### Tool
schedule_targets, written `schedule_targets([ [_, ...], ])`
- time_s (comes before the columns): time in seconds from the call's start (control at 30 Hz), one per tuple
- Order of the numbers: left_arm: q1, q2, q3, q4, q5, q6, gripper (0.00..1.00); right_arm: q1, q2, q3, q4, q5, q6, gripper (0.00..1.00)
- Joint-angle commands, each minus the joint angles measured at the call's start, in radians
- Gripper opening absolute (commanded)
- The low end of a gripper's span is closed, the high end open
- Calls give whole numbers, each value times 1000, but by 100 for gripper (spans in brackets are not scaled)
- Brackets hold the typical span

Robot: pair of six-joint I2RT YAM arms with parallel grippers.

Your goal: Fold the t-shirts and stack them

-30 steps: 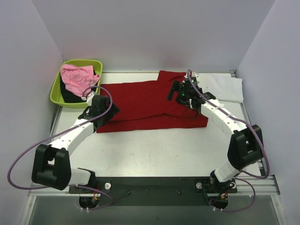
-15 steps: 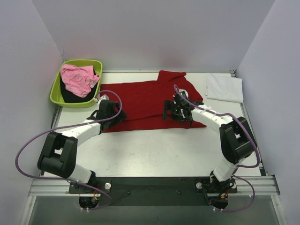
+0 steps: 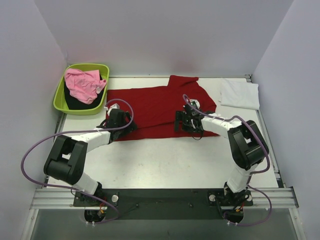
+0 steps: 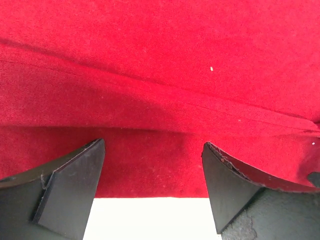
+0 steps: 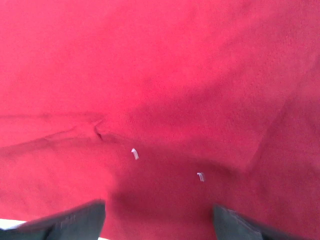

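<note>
The deep red t-shirt (image 3: 157,107) lies spread across the table's far half, partly folded. My left gripper (image 3: 121,123) is open and empty, low over the shirt's near left edge. The left wrist view shows that red hem (image 4: 150,170) and white table between the fingers (image 4: 70,185). My right gripper (image 3: 189,122) is open and empty, low over the shirt's near right part; red cloth (image 5: 160,100) fills its wrist view. A folded white t-shirt (image 3: 240,93) lies at the far right. The pink t-shirt (image 3: 84,83) lies on the black one (image 3: 75,101) in the tub.
A lime-green plastic tub (image 3: 61,97) stands at the far left corner. Grey walls close in the table on three sides. Purple cables loop from both arms. The white table (image 3: 165,160) shows bare in front of the red shirt.
Both grippers have come toward the near edge of the red shirt and lower. The left moved right from the shirt's left end; the right came down from the far collar area.
</note>
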Motion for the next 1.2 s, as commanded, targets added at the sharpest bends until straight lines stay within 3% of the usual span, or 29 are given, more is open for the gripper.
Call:
schedule_targets([
  [0.0,-14,4,-20,29,-8,17,88,-2,38,-48,34,20,12,90],
  [0.27,-29,-122,-112,-86,-36,11,88,15,-57,-198,63,37,66,89],
  [0.47,-35,-306,-216,-172,-57,-1,88,50,-184,-310,-7,76,109,89],
  [0.8,-46,-576,-288,-310,-82,-30,88,219,-330,-387,-110,188,201,89],
  [1.17,-70,-745,-232,-439,-66,-43,88,321,-488,-421,-233,329,260,89],
])
